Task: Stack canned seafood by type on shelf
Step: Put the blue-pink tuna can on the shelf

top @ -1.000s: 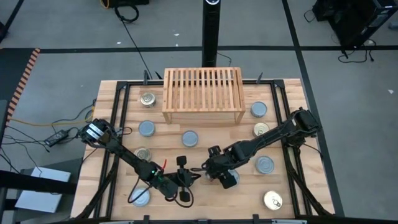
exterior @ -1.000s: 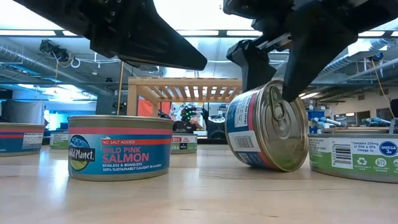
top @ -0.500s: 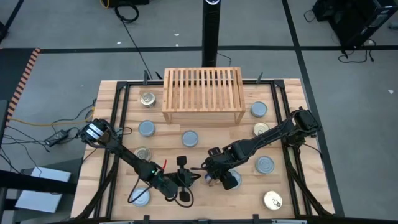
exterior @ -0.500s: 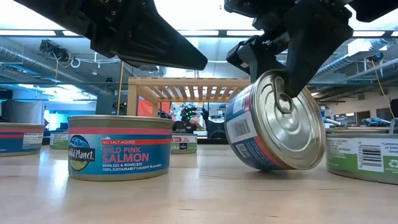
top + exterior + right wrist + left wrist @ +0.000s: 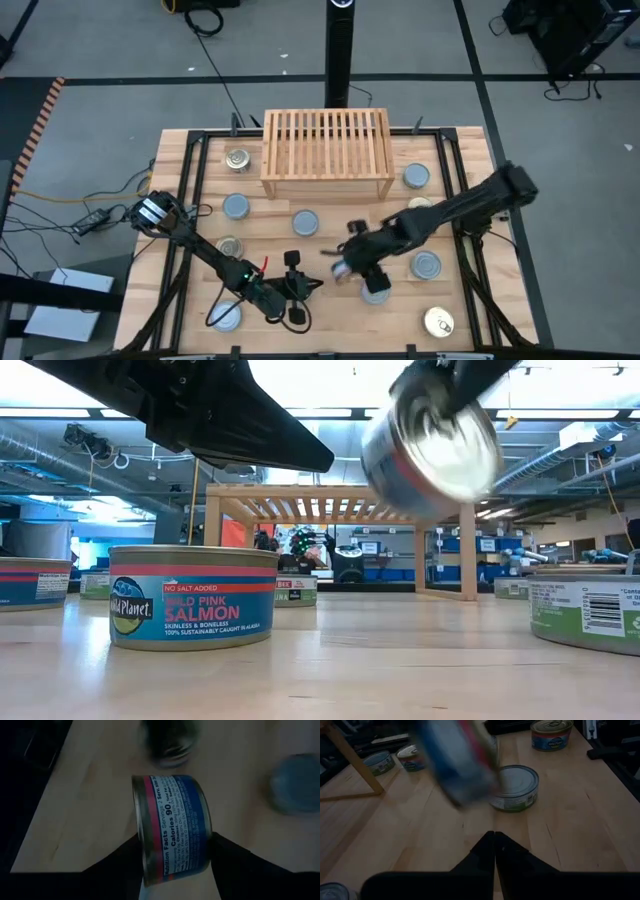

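Right gripper (image 5: 172, 850) clamps a tin (image 5: 172, 827) aloft at table centre; left gripper (image 5: 494, 851), fingers together and empty, waits at seven o'clock; shelf (image 5: 326, 141) at twelve seemingly bare; every tin remains unstacked

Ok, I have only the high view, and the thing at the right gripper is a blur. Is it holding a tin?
Observer: Yes. In the right wrist view the right gripper is shut on a tin with a blue and red label.
Operator: Does the tin touch the table?
Observer: No. The low view shows it tilted in the air, clear of the tabletop.
Operator: And the left gripper?
Observer: The left gripper is shut and empty, over bare wood, facing a green-labelled tin.
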Available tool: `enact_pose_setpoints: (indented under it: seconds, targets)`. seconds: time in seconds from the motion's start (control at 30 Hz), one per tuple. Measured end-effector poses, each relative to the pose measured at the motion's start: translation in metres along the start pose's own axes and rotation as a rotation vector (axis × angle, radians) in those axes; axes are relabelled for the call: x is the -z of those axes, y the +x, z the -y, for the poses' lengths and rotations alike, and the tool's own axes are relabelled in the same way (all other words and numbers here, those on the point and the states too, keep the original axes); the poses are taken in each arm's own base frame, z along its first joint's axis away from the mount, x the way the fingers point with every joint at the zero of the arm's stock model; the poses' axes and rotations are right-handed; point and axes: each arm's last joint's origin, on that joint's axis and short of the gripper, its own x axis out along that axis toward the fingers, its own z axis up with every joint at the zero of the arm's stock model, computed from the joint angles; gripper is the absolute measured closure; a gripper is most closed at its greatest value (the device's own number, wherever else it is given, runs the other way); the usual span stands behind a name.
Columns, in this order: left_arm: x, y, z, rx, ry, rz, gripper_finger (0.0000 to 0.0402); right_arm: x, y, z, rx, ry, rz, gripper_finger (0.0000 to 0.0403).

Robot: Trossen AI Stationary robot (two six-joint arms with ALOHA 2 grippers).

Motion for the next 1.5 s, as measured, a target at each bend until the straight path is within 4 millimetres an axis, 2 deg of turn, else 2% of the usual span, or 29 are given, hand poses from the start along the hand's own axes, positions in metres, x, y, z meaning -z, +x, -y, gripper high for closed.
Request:
enact_pose_setpoints:
  seconds: [0.23,0.4,0.53,0.7,0.87,1.1,1.3,1.4,1.5]
  targets:
    - [-0.001,0.0,0.0,0.001,-0.005,0.005,0.0383,0.006,-0.081,0.035,0.149,0.169,0.211,0.0207]
    - [-0.002,0.0,0.0,0.003,-0.016,0.018,0.0383,0.024,-0.13,0.082,0.273,0.382,0.33,0.0206]
    - [-0.002,0.0,0.0,0.003,-0.012,0.018,0.0383,0.046,-0.158,0.128,0.39,0.568,0.382,0.0206]
    - [-0.002,0.0,0.0,0.003,-0.011,0.018,0.0383,0.072,-0.179,0.183,0.409,0.773,0.45,0.0206]
    - [-0.002,0.001,-0.001,-0.002,-0.009,0.017,0.0383,0.086,-0.178,0.233,0.305,0.913,0.544,0.0206]
    - [-0.003,0.004,-0.005,-0.014,-0.019,0.015,0.0383,0.063,-0.157,0.283,0.019,0.919,0.817,0.0206]
    - [-0.003,0.004,-0.004,-0.012,-0.017,0.015,0.0383,0.045,-0.134,0.312,-0.086,0.931,0.981,0.0206]
    - [-0.003,0.004,-0.004,-0.013,-0.017,0.015,0.0383,0.035,-0.124,0.321,-0.109,0.942,0.98,0.0206]
    - [-0.003,0.004,-0.004,-0.012,-0.015,0.015,0.0383,0.016,-0.115,0.325,-0.118,0.912,0.948,0.0206]
